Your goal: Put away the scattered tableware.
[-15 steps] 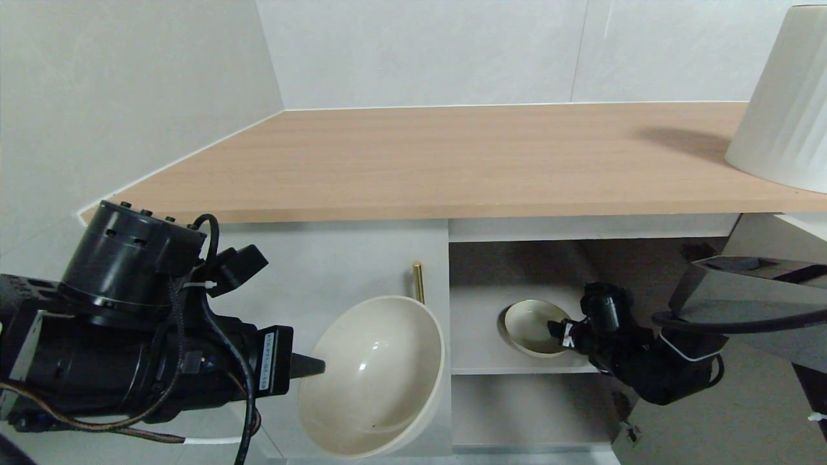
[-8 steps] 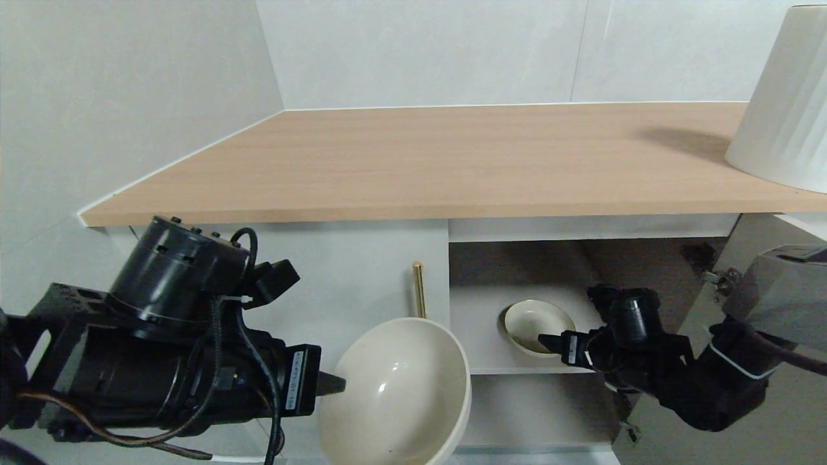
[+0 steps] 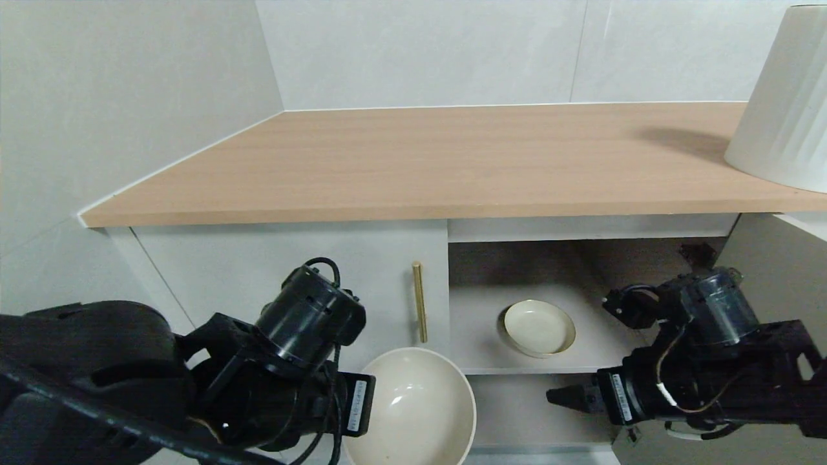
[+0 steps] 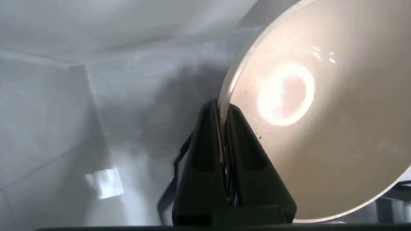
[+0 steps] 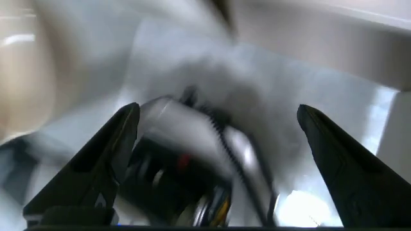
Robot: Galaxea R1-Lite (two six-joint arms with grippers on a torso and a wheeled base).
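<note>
Home interior: wood-topped sideboard [image 3: 452, 161], brass-handled white cabinet door [image 3: 291, 258], lampshade [image 3: 782, 103], tiled wall [image 3: 420, 51].

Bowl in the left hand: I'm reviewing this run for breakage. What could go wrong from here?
The left hand pinches the bowl by its rim alone, so it may twist or slip. The bowl sits close to the door handle and could knock it. The open right hand hangs before the shelf with the plate, crowding the way in.

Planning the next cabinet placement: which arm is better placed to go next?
Left. The left end effector is shut on the large bowl at its rim, beside the open cabinet shelf. The right end effector is open and empty, outside the shelf holding the small dish.
</note>
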